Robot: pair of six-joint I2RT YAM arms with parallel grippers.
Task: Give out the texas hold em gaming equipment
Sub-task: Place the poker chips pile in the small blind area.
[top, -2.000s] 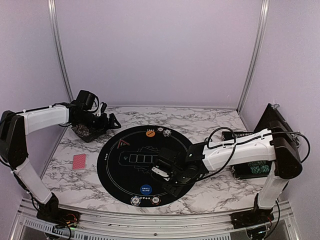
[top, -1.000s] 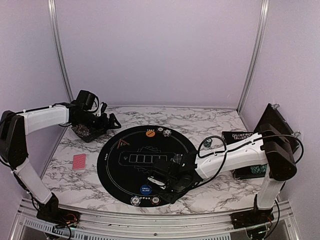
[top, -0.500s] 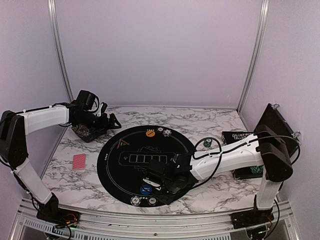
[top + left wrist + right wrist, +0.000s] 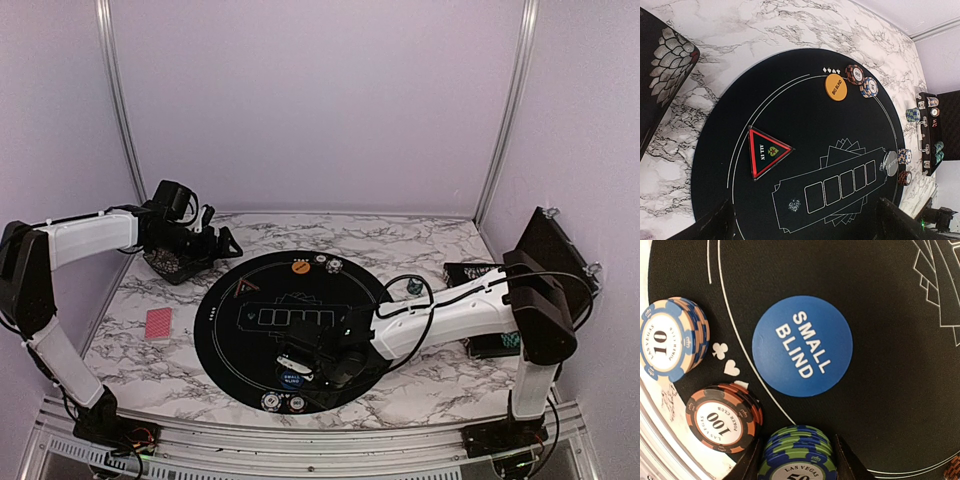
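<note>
Left jaws gape wide, empty, beyond the far-left rim of the mat (image 4: 235, 332), well away. Right jaws, half closed, pinch a green chip stack (image 4: 797, 467) at the mat's near rim, just beside the 100 stack (image 4: 722, 418) and near the Small Blind button (image 4: 802, 346). Only the right wrist view shows that grip; overhead, the arm hides it.

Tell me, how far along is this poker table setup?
Roughly midway. Done: the Big Blind button with two chip stacks at the mat's far edge, the Small Blind button with a 10 stack and a 100 stack at the near edge, the All In triangle placed. In hand: the right gripper holds a 50 stack beside them. Left: the red-backed cards lie off the mat; the left gripper is open, empty.
</note>
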